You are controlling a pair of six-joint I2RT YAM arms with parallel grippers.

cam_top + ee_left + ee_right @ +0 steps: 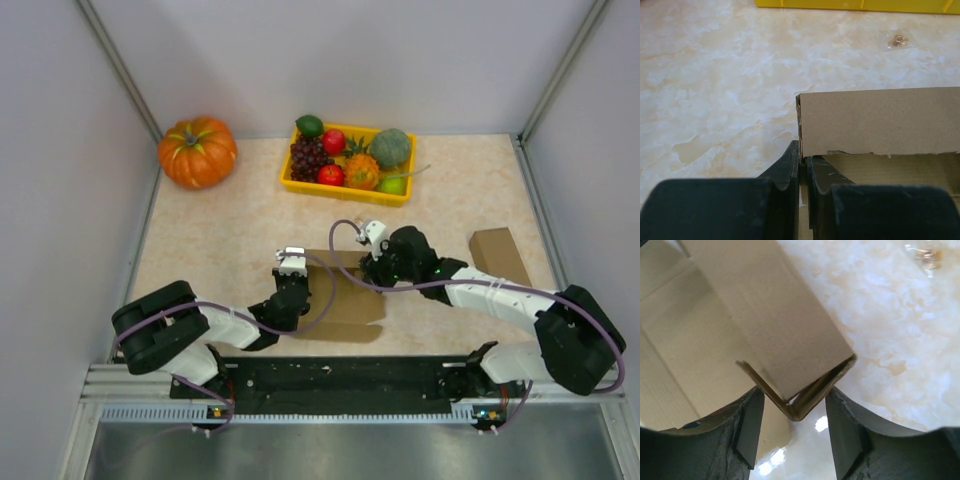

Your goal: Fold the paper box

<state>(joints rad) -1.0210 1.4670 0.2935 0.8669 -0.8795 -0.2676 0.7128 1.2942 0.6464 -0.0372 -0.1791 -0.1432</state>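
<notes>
Top view, table [230, 230]: a pale marbled surface is seen between grey walls.
Top view, paper box [350, 305]: brown cardboard is laid low at the middle of the frame, between the two hands.
Top view, left hand [295, 268]: it is set at the box's left edge, just left of centre; its fingers are hidden from above.
Top view, right hand [372, 268]: it is set over the box's upper right part, just right of centre.
Top view, pumpkin [197, 151]: orange, placed at the upper left.
Top view, tray [340, 190]: yellow, filled with fruit [360, 170], at the upper middle, well apart from the box.
Top view, cardboard piece [498, 255]: a second brown piece is seen at the right, apart from the box.
Left wrist view, left hand [802, 167]: the fingers are brought together and clamped on the box's thin edge at the lower middle.
Left wrist view, paper box: an upright wall is raised across the right half, its corner just above the fingers.
Left wrist view, tray: a yellow strip is seen along the top edge.
Left wrist view, small object [898, 40]: brownish, on the table at the upper right; too small to be identified.
Right wrist view, right hand [792, 425]: the fingers [747, 425] are held apart at the bottom, with a folded corner of the box between them; whether it is pressed cannot be told.
Right wrist view, paper box: a flap is tilted from the upper left to the centre and doubled at its lower tip.
</notes>
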